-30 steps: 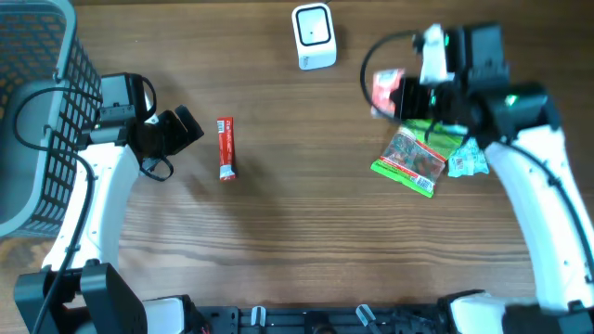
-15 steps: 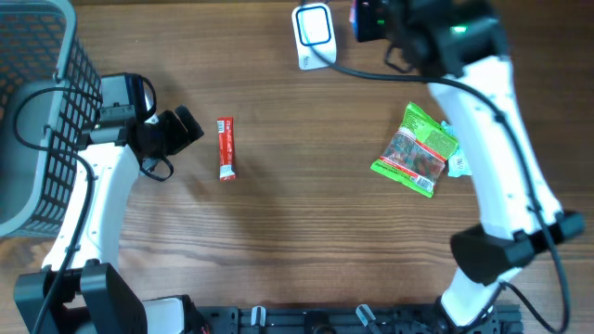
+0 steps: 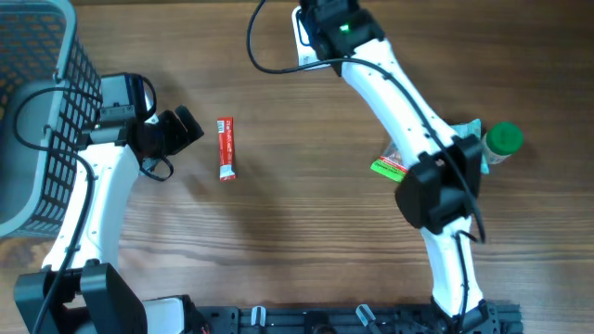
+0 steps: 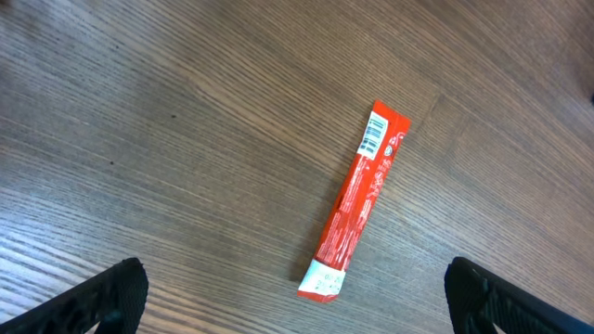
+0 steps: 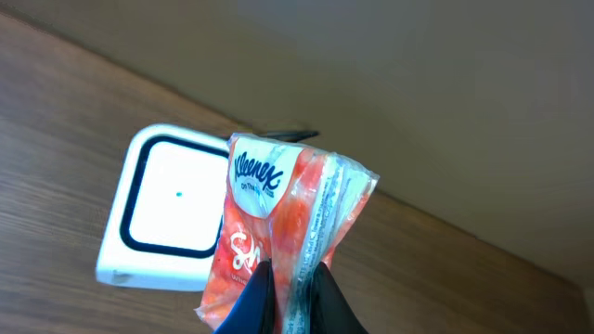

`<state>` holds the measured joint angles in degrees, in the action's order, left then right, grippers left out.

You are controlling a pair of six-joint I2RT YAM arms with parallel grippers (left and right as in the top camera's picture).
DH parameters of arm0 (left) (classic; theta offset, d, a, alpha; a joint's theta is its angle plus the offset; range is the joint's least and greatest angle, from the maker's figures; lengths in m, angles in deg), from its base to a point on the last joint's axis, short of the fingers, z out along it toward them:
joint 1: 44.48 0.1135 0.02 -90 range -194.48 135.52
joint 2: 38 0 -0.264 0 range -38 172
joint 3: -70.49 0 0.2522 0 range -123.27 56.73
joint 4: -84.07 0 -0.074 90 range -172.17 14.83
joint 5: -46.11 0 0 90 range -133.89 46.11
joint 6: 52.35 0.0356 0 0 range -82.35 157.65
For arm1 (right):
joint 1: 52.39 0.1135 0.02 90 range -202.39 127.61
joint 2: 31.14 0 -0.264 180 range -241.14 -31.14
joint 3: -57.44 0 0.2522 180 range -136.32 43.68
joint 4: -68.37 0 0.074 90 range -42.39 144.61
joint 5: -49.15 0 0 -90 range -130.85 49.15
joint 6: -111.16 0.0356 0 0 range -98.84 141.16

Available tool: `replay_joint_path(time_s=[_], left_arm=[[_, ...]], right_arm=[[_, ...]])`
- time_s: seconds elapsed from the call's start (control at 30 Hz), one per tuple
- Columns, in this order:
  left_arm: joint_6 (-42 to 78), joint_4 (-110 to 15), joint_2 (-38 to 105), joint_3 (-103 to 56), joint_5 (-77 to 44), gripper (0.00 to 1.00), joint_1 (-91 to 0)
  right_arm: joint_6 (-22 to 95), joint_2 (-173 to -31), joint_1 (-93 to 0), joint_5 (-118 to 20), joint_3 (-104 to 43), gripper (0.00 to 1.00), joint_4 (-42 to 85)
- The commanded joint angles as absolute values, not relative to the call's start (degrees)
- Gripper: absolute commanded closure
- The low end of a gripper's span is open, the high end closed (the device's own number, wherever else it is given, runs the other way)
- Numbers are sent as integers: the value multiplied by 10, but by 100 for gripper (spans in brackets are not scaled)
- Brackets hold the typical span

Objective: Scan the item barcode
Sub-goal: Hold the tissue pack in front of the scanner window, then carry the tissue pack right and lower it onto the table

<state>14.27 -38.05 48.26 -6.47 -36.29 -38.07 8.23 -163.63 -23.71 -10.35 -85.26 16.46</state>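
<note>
While the left arm lies beside the basket [image 3: 37,111] at the counter's [image 3: 278,250] left edge, the left gripper [image 3: 178,130] points right with its jaws spread wide, holding nothing.

Just right of it: red stick [image 3: 225,148], flat on the wood, apart from the jaws. In the left wrist view the stick [image 4: 356,211] runs diagonally. The end with a white barred label is at upper right and the white end at lower left. Neither finger touches it.

Centre, far edge: white scanner [image 3: 301,32], mostly covered by the right arm in the overhead view. In the right wrist view the scanner [image 5: 167,209] shows a white face with a dark rounded frame.

The right gripper [image 5: 290,289] has its jaws closed on the lower edge of the tissue pack [image 5: 283,223], which is orange and white with "Kleenex" printed near the top. The pack is held off the counter and overlaps the scanner's right side in that view. Whether the two touch cannot be told.

Right side: the right arm stretches from the near edge to the far edge. Beside its elbow lies a green bag [image 3: 382,167], partly covered by the arm. Further right are a pale blue packet [image 3: 471,130], also partly hidden, and a bottle [image 3: 504,139] with a green cap.
</note>
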Motion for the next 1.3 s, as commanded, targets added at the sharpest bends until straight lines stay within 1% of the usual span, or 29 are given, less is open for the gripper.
replay_joint_path(time_s=[0.0,0.17,0.37,0.57,0.67,0.8,0.9,1.07,1.27], left_arm=[[148,-382,484,-63,-356,0,-382],[148,-382,484,-63,-356,0,-382],[148,-382,484,-63,-356,0,-382],[148,-382,484,-63,-356,0,-382],[148,-382,484,-63,-356,0,-382],[148,-382,484,-63,-356,0,-382],[148,-382,484,-63,-356,0,-382],[148,-382,484,-63,-356,0,-382],[148,-382,484,-63,-356,0,-382]], right_arm=[[27,-1684,-237,-83,-863,96,195],[-14,-1725,-237,-87,-863,96,227],[-13,-1746,-238,-113,-862,96,237],[-11,-1749,-243,-112,-862,96,238],[28,-1738,-246,-107,-862,96,238],[102,-1685,-250,-109,-862,96,222],[147,-1615,-250,-143,-862,96,162],[191,-1505,-250,-284,-862,96,10],[285,-1415,-264,-302,-862,96,-205]])
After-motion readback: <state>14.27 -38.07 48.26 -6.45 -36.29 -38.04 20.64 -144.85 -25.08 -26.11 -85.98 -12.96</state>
